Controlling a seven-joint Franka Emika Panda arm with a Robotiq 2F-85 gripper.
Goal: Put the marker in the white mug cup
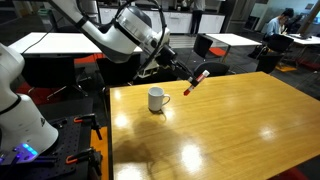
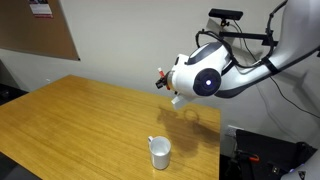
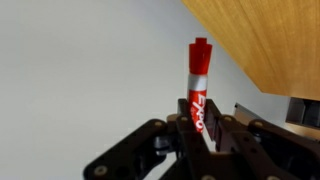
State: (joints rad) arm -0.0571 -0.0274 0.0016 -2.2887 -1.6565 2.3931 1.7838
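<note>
The marker (image 3: 198,82) is sitting clamped between the fingers of my gripper (image 3: 200,128), red tip pointing outward. I am holding it in the air near the wooden table's (image 1: 240,120) edge, well apart from the upright white mug cup (image 1: 157,99).

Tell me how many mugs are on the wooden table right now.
1. The white mug cup stands upright on the wooden table, apart from the gripper, which holds the marker in the air. Nothing seems to hide another mug.
</note>
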